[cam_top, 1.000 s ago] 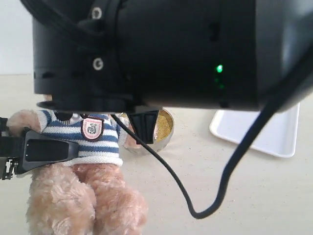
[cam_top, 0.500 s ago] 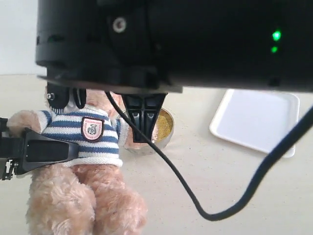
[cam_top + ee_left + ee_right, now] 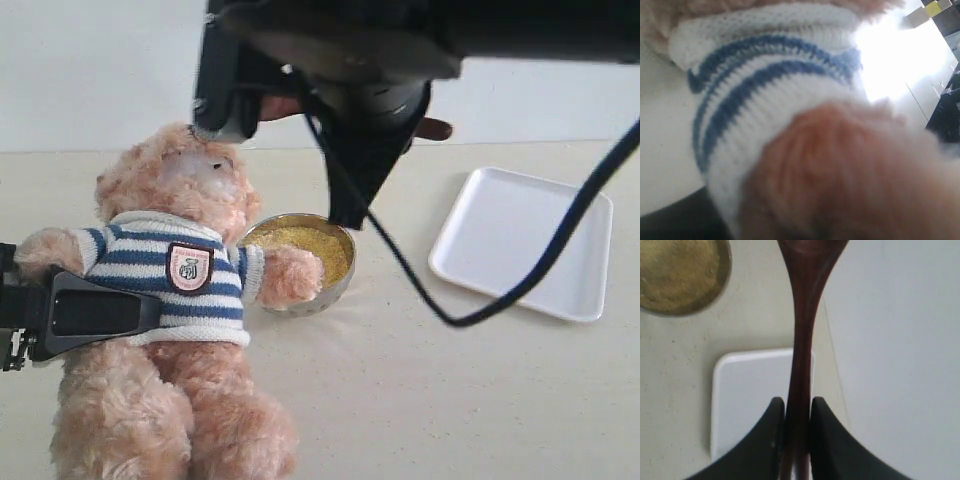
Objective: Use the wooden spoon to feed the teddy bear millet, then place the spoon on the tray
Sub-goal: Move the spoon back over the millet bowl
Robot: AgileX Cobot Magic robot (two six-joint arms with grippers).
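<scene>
Teddy bear sits propped at the left of the table, head up. One paw rests against the near rim of the metal bowl. Left gripper is clamped on its side at the shirt hem; only one black finger shows. The left wrist view is filled with striped sleeve and fur.

Right gripper hangs high over the bowl, jaws pinched on the slim handle of the wooden spoon. The spoon's oval end points away from the fingers. Whether the spoon carries grain I cannot tell.

Millet is heaped nearly level with the bowl's rim.

Tray lies flat at the right, well apart from the bowl, with bare tabletop between. A black cable loops down over that gap. Open table lies in front of the tray and the bowl.

Surface is pale beige and matte. White wall behind.
</scene>
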